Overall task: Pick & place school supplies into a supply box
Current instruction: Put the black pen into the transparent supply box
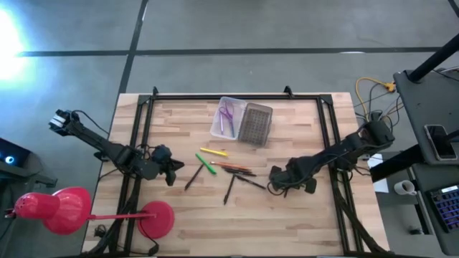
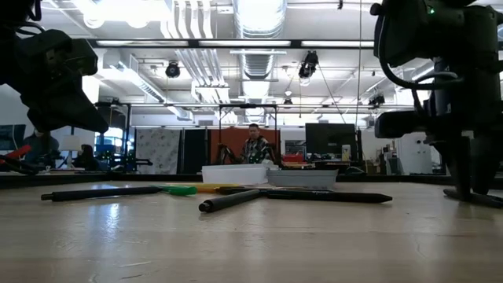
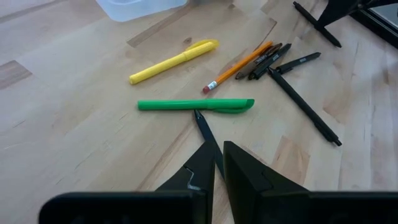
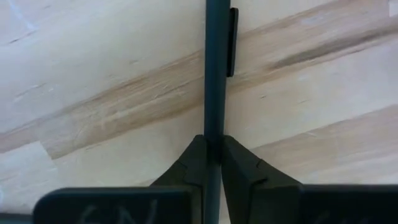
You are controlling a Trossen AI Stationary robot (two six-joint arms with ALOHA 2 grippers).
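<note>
The clear supply box (image 1: 224,123) stands near the table's far edge with purple scissors (image 1: 227,115) in it; a grey mesh basket stands beside it on the right. A yellow marker (image 1: 214,152), green marker (image 3: 196,105), orange pencil (image 3: 239,65) and several black pens (image 1: 247,178) lie scattered mid-table. My left gripper (image 3: 217,146), its fingers a narrow slit apart, hangs above a black pen (image 3: 202,124) that lies on the wood. My right gripper (image 4: 213,140) is down at the table, shut on another black pen (image 4: 214,62). My right gripper pinches the black pen's shaft (image 4: 214,124) between its two fingers, some way back from the clip (image 4: 232,40). The fingers come from above and lie across the pen. In the low view the fingers (image 2: 465,185) reach down to the table top.
A black frame rail (image 1: 143,143) runs along each side of the table. A red lamp (image 1: 57,211) stands at the near left corner. Cables (image 1: 373,89) and a desk lie off the right edge. A person (image 2: 253,145) sits in the room behind.
</note>
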